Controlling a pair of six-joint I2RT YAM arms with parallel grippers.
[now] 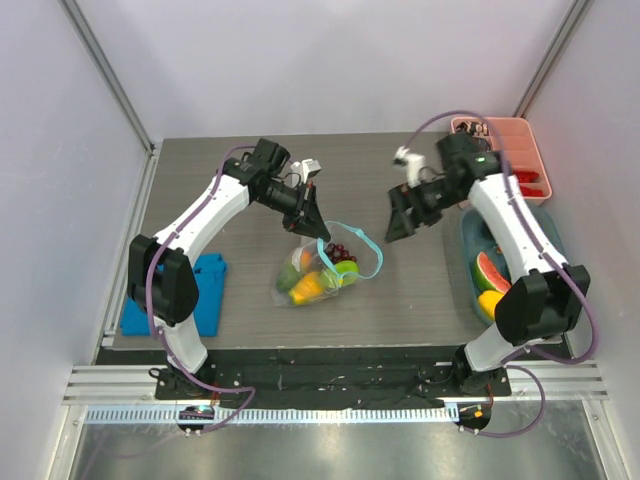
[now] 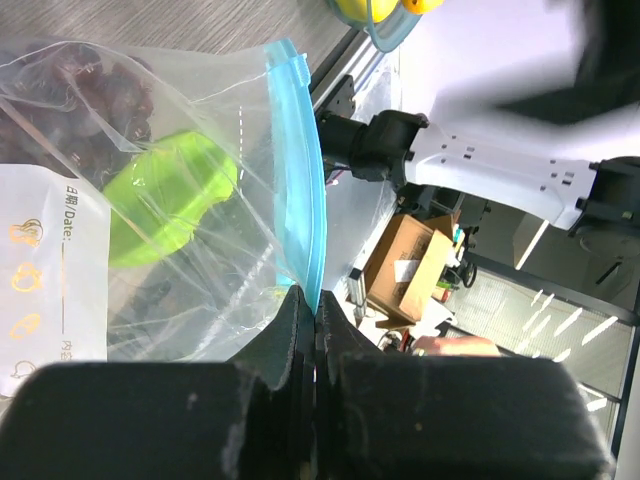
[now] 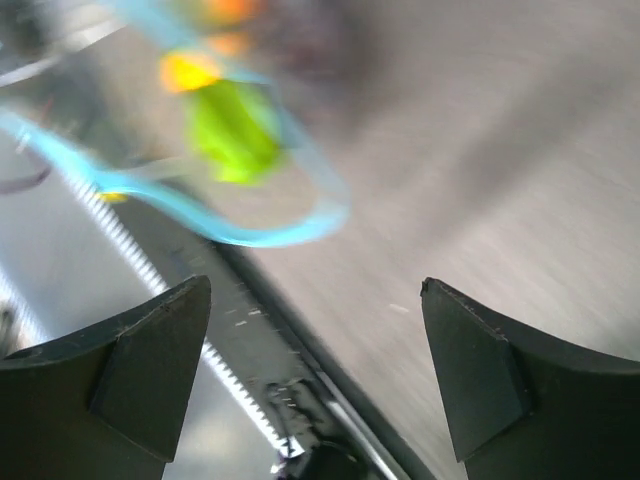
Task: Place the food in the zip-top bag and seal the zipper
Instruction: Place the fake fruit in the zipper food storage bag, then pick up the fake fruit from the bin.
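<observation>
The clear zip-top bag [image 1: 315,272] lies mid-table holding orange, yellow and green toy fruits and dark grapes; a green fruit [image 2: 165,205] and the grapes [image 2: 70,110] show through the plastic. Its teal zipper [image 1: 362,250] gapes in an open loop. My left gripper [image 1: 318,232] is shut on the zipper strip [image 2: 300,180] at the bag's left mouth corner. My right gripper [image 1: 396,226] is open and empty, hovering right of the bag mouth; its view shows the blurred teal loop [image 3: 270,232]. A watermelon slice [image 1: 488,270] and a yellow fruit [image 1: 490,303] lie in the blue bowl.
A blue bowl [image 1: 468,240] stands at the right, a pink tray [image 1: 515,140] with small dark and red items behind it. A flat blue cloth [image 1: 205,290] lies at the left near edge. A metal rail runs along the table front.
</observation>
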